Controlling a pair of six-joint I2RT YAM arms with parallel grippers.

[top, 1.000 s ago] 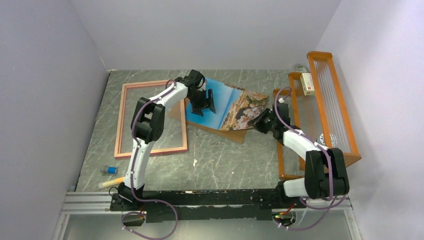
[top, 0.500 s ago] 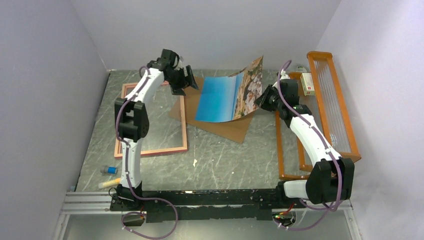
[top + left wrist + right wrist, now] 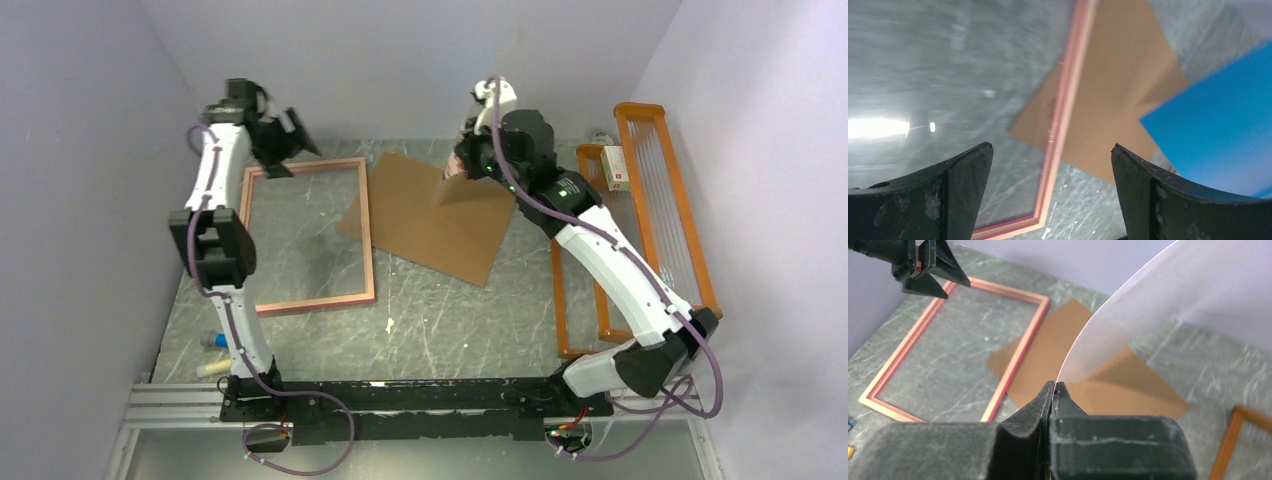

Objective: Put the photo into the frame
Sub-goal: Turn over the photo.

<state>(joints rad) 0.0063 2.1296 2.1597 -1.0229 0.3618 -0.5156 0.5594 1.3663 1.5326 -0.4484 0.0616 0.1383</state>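
Now the right gripper [image 3: 1054, 385] is pinching an edge of the photo [image 3: 1148, 305], holding it bowed in the air over the brown board [image 3: 430, 215], likely to carry it left to the frame [image 3: 1017, 357] lying flat, while the left gripper [image 3: 1052, 146] is hovering wide open above the frame's far-left corner.

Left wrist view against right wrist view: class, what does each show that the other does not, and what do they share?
Only the left wrist view shows the blue printed face of the photo. Only the right wrist view shows the photo's white back pinched in the shut right gripper, and a corner of the orange rack. Both show the pink frame, the brown backing board and the open left gripper.
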